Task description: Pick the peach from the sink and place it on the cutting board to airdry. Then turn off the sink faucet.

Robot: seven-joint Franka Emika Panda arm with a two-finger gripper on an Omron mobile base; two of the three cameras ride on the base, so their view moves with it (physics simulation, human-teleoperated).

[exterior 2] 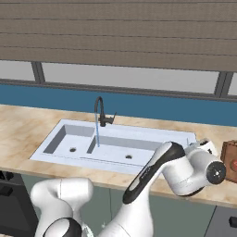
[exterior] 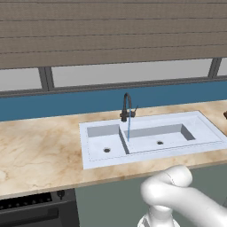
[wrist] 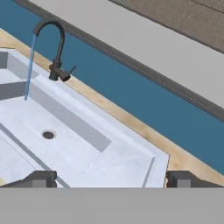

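The tool (wrist: 111, 179) hovers released, jaws wide, by the sink's (wrist: 131, 162) right end; the running sink faucet (wrist: 54, 48) stands beyond, well apart.

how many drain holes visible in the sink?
2. One drain in the left basin of the sink, one drain in the right basin, where the faucet stream lands. None looks hidden.

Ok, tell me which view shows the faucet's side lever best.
The hand view: the sink faucet stands large there, its lever sticking out to the side against the blue wall, water running from the spout. The left base view and the right base view show the faucet smaller, the lever just a thin line.
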